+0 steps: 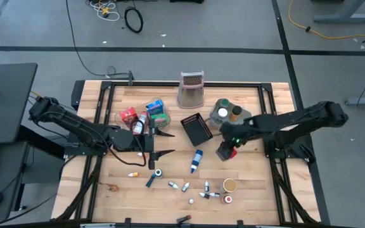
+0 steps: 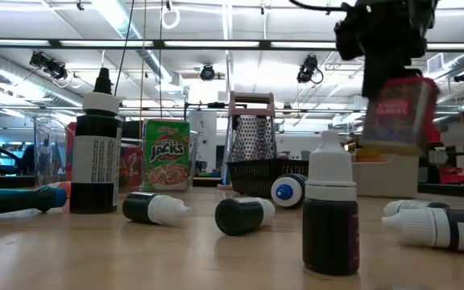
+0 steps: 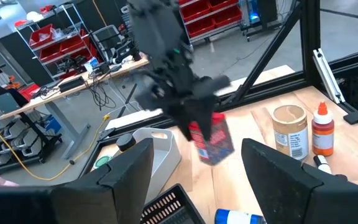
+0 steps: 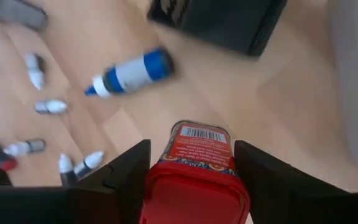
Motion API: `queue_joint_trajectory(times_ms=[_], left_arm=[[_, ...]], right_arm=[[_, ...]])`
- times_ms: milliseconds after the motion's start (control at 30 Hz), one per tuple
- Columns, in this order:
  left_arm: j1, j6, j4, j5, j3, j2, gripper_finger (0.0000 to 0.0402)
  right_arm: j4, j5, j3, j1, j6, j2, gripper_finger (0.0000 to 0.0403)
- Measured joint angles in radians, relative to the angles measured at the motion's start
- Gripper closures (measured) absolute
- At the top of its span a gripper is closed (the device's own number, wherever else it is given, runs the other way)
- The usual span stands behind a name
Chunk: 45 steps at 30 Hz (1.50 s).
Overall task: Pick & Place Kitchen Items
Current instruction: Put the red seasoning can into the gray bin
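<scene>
One red rectangular plastic packet [image 4: 196, 163] sits pinched between both fingers of my right tool [image 4: 191, 180], lifted above the wooden table [image 1: 258, 190], beside the black mesh basket [image 1: 196, 128].

Counted on table [image 1: 258, 190]: one blue-white bottle [image 1: 196, 161], one black mesh basket [image 1: 196, 128], one metal grater stand [image 1: 191, 89], one grey bin [image 1: 225, 113], one red packet [image 1: 227, 152], one tan can [image 1: 229, 185]. Tiny vials near front edge: roughly six, exact count unclear. Two arms.
</scene>
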Motion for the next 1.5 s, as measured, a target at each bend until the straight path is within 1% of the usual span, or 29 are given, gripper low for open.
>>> queue_joint_trajectory(times_ms=[100, 200, 333, 433, 533, 667, 800, 933, 1100, 1300, 1500], left_arm=[[0.0, 0.014, 0.004, 0.0, 0.0, 0.0, 0.015], [0.0, 0.027, 0.006, 0.0, 0.0, 0.0, 0.015], [0.0, 0.04, 0.008, 0.0, 0.0, 0.0, 0.015], [0.0, 0.043, 0.007, -0.003, 0.0, 0.0, 0.015], [0.0, 0.043, 0.001, -0.003, 0.0, 0.0, 0.015], [0.0, 0.042, -0.011, -0.003, 0.0, 0.0, 0.015], [0.0, 0.032, -0.017, -0.003, 0.0, 0.0, 0.015], [0.0, 0.025, -0.039, -0.003, 0.0, 0.0, 0.015], [0.0, 0.024, -0.052, -0.003, 0.0, 0.0, 0.015], [0.0, 0.006, -0.052, -0.003, 0.0, 0.0, 0.015], [0.0, -0.003, -0.052, -0.003, 0.0, 0.0, 0.015]], right_arm=[[-0.057, 0.035, 0.04, -0.043, -0.058, -0.06, 0.0184], [-0.157, 0.132, 0.102, -0.078, -0.151, -0.098, 0.0185], [-0.261, 0.273, 0.155, -0.115, -0.296, -0.108, 0.0185], [-0.289, 0.329, 0.152, -0.148, -0.348, -0.099, 0.0184], [-0.286, 0.334, 0.134, -0.2, -0.41, -0.078, 0.0183], [-0.27, 0.309, 0.117, -0.266, -0.434, -0.03, 0.0183], [-0.237, 0.307, 0.115, -0.302, -0.493, 0.032, 0.0183], [-0.216, 0.305, 0.114, -0.318, -0.541, 0.101, 0.0182], [-0.215, 0.265, 0.114, -0.328, -0.586, 0.181, 0.0182], [-0.188, 0.312, 0.114, -0.335, -0.652, 0.253, 0.0182], [-0.16, 0.304, 0.114, -0.369, -0.688, 0.288, 0.0177]])
